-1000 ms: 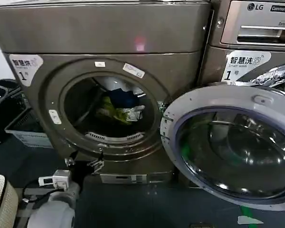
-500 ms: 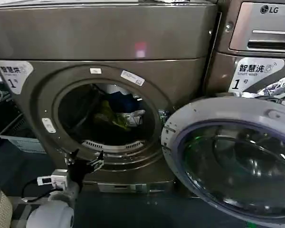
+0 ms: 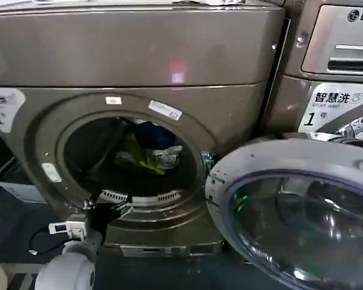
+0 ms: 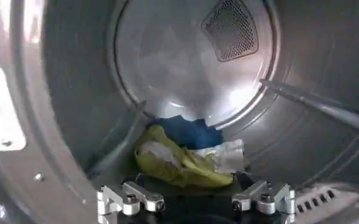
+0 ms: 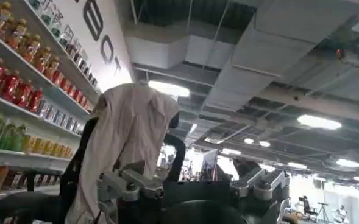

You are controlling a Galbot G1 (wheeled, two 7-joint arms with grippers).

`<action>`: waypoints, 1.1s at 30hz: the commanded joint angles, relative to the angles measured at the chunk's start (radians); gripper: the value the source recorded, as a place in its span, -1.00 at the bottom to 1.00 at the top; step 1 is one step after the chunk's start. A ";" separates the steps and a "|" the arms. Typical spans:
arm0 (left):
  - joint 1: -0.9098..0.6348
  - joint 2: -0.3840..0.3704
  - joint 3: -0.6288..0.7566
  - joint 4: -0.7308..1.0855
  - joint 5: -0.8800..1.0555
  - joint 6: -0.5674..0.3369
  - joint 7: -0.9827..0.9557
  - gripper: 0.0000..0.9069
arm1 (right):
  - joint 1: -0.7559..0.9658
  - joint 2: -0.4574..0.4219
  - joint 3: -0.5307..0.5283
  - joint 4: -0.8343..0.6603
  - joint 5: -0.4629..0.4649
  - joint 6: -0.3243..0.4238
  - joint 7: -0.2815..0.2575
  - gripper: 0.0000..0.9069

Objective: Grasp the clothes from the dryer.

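Laundry-room floor, dark: dryer [image 3: 139, 66] with door [image 3: 302, 205] swung open right. Clothes [image 4: 185, 155] piled low at drum's far side. Left end effector [image 4: 196, 201] at porthole's near rim, fingers apart, empty. Right end effector [image 5: 191, 185] raised ceilingward, fingers apart.

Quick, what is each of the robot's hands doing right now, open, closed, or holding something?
Left end effector: open, empty, at the dryer opening, facing the clothes.
Right end effector: open, empty, pointing up.

Dim overall; glare on dryer [image 3: 139, 48] top, drum rear.
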 commanded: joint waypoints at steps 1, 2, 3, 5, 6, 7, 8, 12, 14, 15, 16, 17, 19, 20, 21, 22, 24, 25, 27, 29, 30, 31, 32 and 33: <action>0.003 -0.002 0.005 0.007 0.012 0.049 -0.008 1.00 | 0.001 -0.002 0.001 -0.003 0.000 0.001 0.001 1.00; 0.002 -0.003 0.006 0.007 0.014 0.049 -0.008 1.00 | 0.001 -0.002 0.001 -0.005 -0.001 0.002 0.003 1.00; 0.001 -0.003 0.007 0.008 0.016 0.049 -0.007 1.00 | 0.001 -0.002 0.000 -0.006 -0.002 0.004 0.005 1.00; -0.004 -0.005 0.012 0.014 0.028 0.049 -0.005 1.00 | -0.001 0.001 0.000 -0.007 -0.027 0.005 0.006 1.00; -0.009 -0.005 0.015 0.017 0.036 0.049 -0.008 1.00 | -0.001 0.002 0.000 -0.007 -0.029 0.007 0.005 1.00; -0.017 -0.007 0.020 0.026 0.048 0.049 -0.012 1.00 | -0.001 0.003 0.001 -0.006 -0.027 0.010 0.007 1.00; -0.027 -0.009 0.023 0.032 0.052 0.049 -0.019 1.00 | 0.000 0.003 0.002 -0.007 -0.027 0.010 0.007 1.00; -0.096 -0.003 0.042 0.092 0.065 0.032 -0.026 1.00 | -0.002 0.004 0.003 -0.010 -0.027 0.018 0.007 1.00; -0.138 -0.004 0.052 0.132 0.069 0.001 -0.036 1.00 | -0.002 0.004 0.004 -0.008 -0.027 0.017 0.007 1.00; -0.167 -0.006 0.057 0.166 0.063 -0.014 -0.045 1.00 | -0.002 0.004 0.004 -0.008 -0.027 0.018 0.007 1.00; -0.197 -0.009 0.060 0.201 0.060 -0.037 -0.050 1.00 | -0.001 0.004 0.003 -0.008 -0.028 0.018 0.007 1.00; -0.217 -0.011 0.059 0.240 0.059 -0.056 -0.051 1.00 | 0.001 0.004 0.002 -0.009 -0.028 0.020 0.007 1.00; -0.262 -0.011 0.059 0.307 0.062 -0.095 -0.063 1.00 | 0.007 0.004 -0.002 -0.009 -0.028 0.019 0.007 1.00; -0.299 -0.007 0.058 0.342 0.063 -0.114 -0.061 1.00 | 0.010 0.004 -0.007 -0.009 -0.028 0.020 0.008 1.00; -0.324 -0.004 0.056 0.379 0.065 -0.122 -0.063 1.00 | 0.011 0.005 -0.010 -0.009 -0.029 0.020 0.008 1.00; -0.364 -0.004 0.051 0.428 0.068 -0.146 -0.059 1.00 | 0.012 0.004 -0.014 -0.009 -0.029 0.021 0.008 1.00; -0.423 -0.003 0.046 0.511 0.080 -0.188 -0.063 1.00 | 0.014 0.003 -0.017 -0.008 -0.030 0.021 0.008 1.00; -0.464 -0.006 0.043 0.542 0.101 -0.221 -0.061 1.00 | 0.016 0.001 -0.017 -0.007 -0.030 0.020 0.008 1.00; -0.528 -0.009 0.036 0.628 0.175 -0.286 -0.047 1.00 | 0.016 0.000 -0.018 -0.006 -0.030 0.019 0.008 1.00; -0.587 -0.011 0.032 0.706 0.171 -0.295 -0.043 1.00 | 0.015 -0.002 -0.019 -0.008 -0.030 0.019 0.008 1.00; -0.615 -0.015 0.029 0.744 0.178 -0.304 -0.037 1.00 | 0.016 -0.004 -0.019 -0.008 -0.031 0.019 0.008 1.00; -0.635 -0.016 0.029 0.795 0.183 -0.316 -0.030 1.00 | 0.018 -0.004 -0.021 -0.007 -0.031 0.019 0.008 1.00; -0.661 -0.018 0.030 0.847 0.189 -0.336 -0.024 1.00 | 0.019 -0.005 -0.023 -0.007 -0.032 0.019 0.008 1.00; -0.691 -0.023 0.029 0.896 0.218 -0.361 -0.017 1.00 | 0.023 -0.005 -0.029 -0.006 -0.033 0.020 0.009 1.00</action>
